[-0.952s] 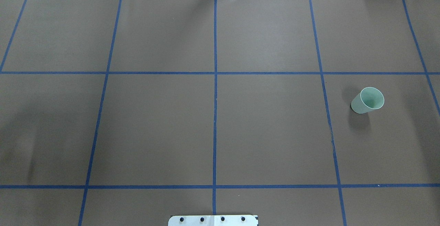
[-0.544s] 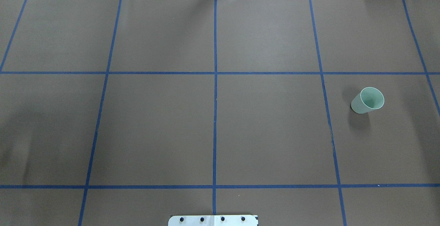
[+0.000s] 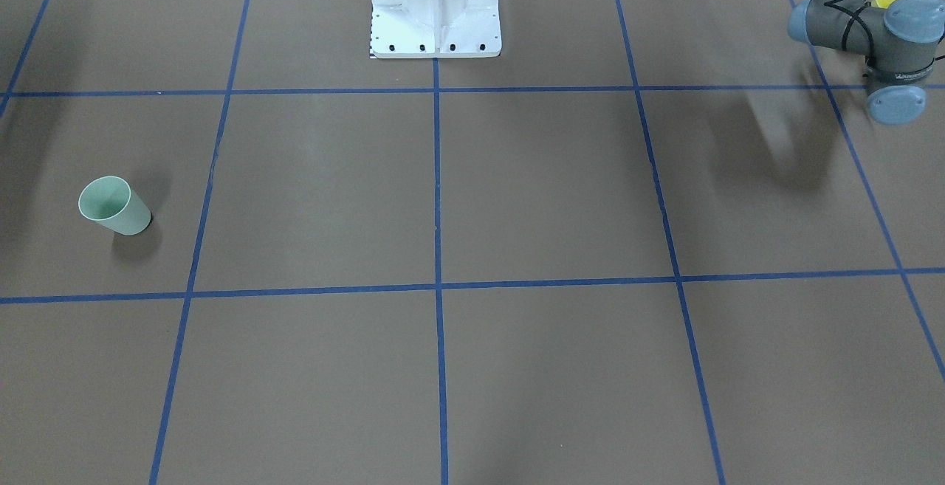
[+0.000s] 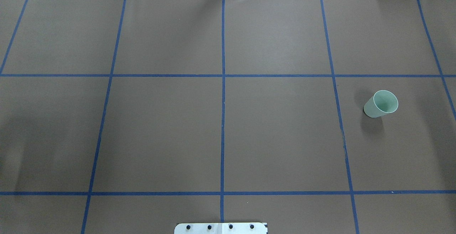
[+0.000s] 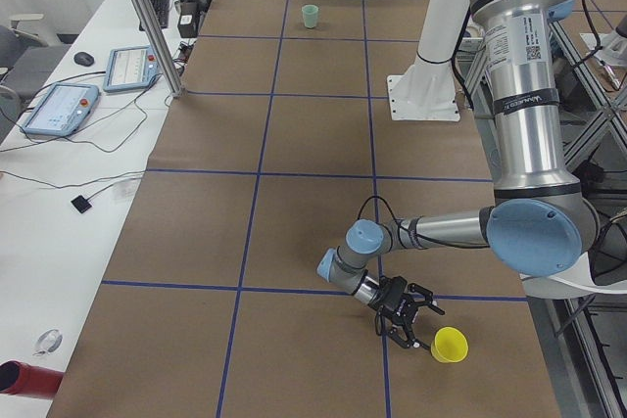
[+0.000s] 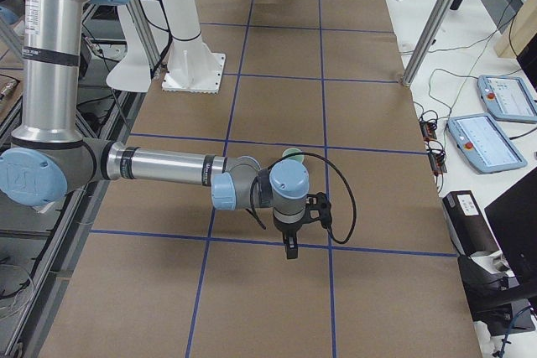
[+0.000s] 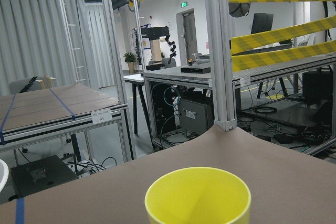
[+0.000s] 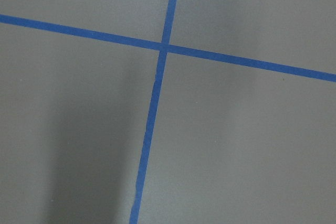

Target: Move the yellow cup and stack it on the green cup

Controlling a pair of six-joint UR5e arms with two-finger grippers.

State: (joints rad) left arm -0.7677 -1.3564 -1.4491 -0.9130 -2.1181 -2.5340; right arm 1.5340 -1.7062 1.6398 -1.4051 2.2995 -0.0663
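Noted arm shadow (image 4: 14,148) drifting toward overhead's left edge; green cup (image 4: 380,104) unmoved. Left pincer (image 5: 421,326) sat just beside yellow cup (image 5: 451,345); it was wide open. Grasp likely next.

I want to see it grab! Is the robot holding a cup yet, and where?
Seemingly nothing yet. The yellow cup stands on the table, just beyond the left gripper; the green cup stands alone.

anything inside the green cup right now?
Nothing shows inside the green cup. The overhead and front-facing views both look into its open mouth and show only bare pale green inner surface. In each view, the strip of inner wall under the near rim is hidden.
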